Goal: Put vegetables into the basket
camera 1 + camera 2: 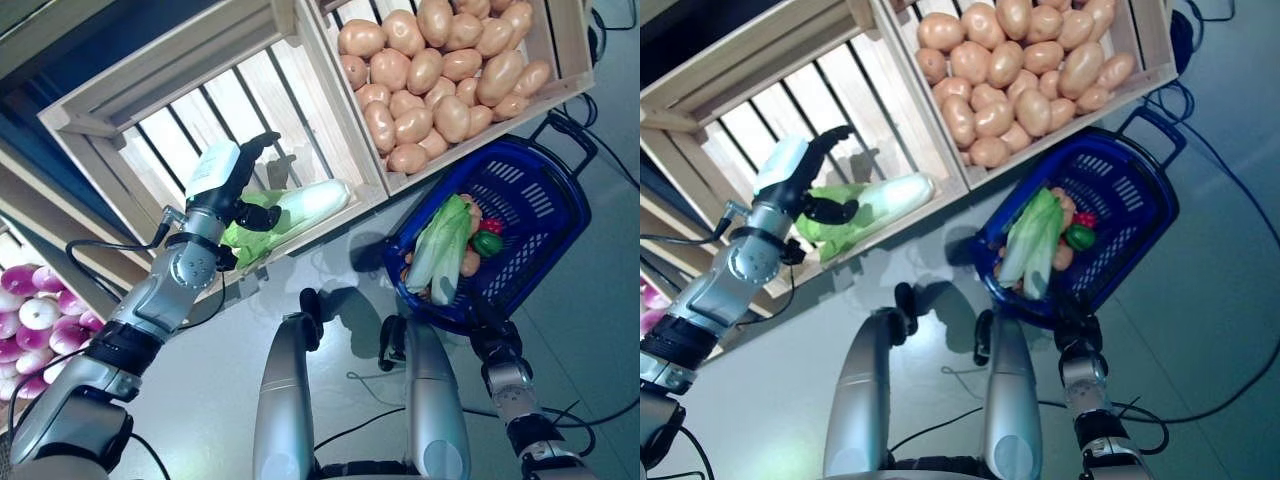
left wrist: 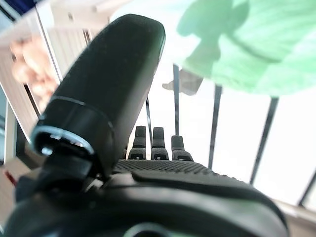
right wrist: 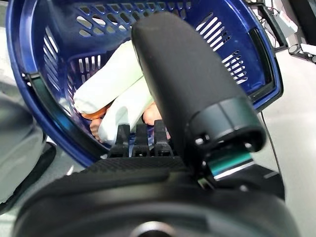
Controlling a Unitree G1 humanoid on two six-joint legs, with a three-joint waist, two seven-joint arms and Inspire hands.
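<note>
A long pale-green cabbage lies in the slatted wooden crate. My left hand hovers over its leafy end, open, with the fingers stretched up and the thumb bent down toward the leaves. The left wrist view shows those leaves just past the straight fingers. The blue basket holds two cabbages, a green pepper, something red and some orange pieces. My right hand is open at the basket's near rim, its fingers reaching over the rim to the inside.
A second crate, full of potatoes, stands beside the cabbage crate and just behind the basket. Purple onions lie at the lower left. The basket's black handles point away from me.
</note>
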